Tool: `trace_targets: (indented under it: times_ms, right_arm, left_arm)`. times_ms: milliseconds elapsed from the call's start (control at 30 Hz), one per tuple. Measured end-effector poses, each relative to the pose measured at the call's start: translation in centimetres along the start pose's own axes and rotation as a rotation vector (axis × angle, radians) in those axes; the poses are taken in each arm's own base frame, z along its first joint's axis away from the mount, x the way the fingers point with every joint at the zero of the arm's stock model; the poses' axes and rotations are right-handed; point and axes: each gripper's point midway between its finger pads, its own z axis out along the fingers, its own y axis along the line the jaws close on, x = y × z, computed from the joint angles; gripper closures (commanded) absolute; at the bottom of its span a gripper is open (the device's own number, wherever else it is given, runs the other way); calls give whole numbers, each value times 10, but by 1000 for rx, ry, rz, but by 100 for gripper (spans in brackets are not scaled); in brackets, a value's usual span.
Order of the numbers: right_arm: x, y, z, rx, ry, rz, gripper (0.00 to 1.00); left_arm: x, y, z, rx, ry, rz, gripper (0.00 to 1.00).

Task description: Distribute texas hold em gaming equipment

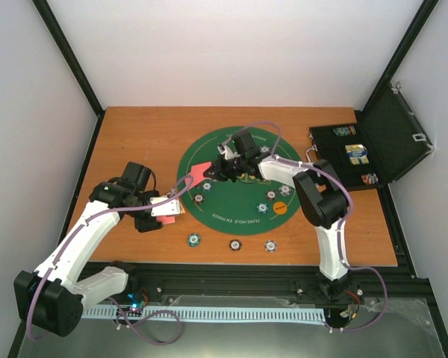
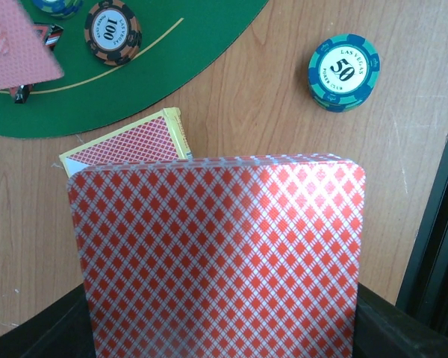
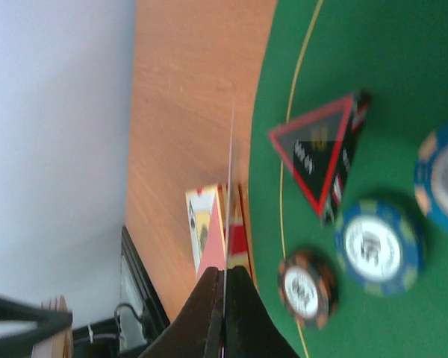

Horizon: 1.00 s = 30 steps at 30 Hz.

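My left gripper [image 1: 155, 211] grips a deck of pink-red-backed cards [image 2: 216, 253] and holds it over the wood just left of the green mat [image 1: 243, 216]. The deck is between its fingers in the left wrist view. My right gripper [image 1: 218, 170] is shut on a single card [image 1: 200, 173] above the mat's left part. That card is edge-on in the right wrist view [image 3: 229, 186], between the closed fingers [image 3: 243, 298]. A black triangular marker [image 3: 321, 153] and three chips [image 3: 377, 246] lie on the mat beside it. An orange button [image 1: 280, 207] lies on the mat's right.
A card box [image 2: 127, 142] lies on the wood under the deck's far edge. A teal 50 chip [image 2: 343, 72] sits on the wood, with two more chips [image 1: 234, 244] along the front. The open black case [image 1: 366, 153] stands at the back right.
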Motion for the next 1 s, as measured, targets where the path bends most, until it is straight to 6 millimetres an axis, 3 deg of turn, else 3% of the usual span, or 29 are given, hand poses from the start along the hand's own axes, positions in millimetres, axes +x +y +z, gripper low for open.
trace_targets:
  times_ms: [167, 367, 467, 667, 800, 1000]
  right_arm:
    - [41, 14, -29, -24, -5, 8, 97]
    - [87, 72, -69, -139, -54, -95, 97]
    - [98, 80, -73, -168, -60, -107, 97]
    - [125, 67, -71, -159, -54, -50, 97]
    - [145, 91, -76, -208, -58, -83, 97]
    - [154, 117, -86, -278, -93, -116, 97]
  left_arm:
    - [0, 0, 1, 3, 0, -19, 43]
    - [-4, 3, 4, 24, -6, -51, 43]
    - [-7, 6, 3, 16, -12, -57, 43]
    - [-8, 10, 2, -1, -19, -61, 43]
    - [-8, 10, 2, -1, -19, -67, 43]
    - [-9, 10, 2, 0, -21, -67, 43]
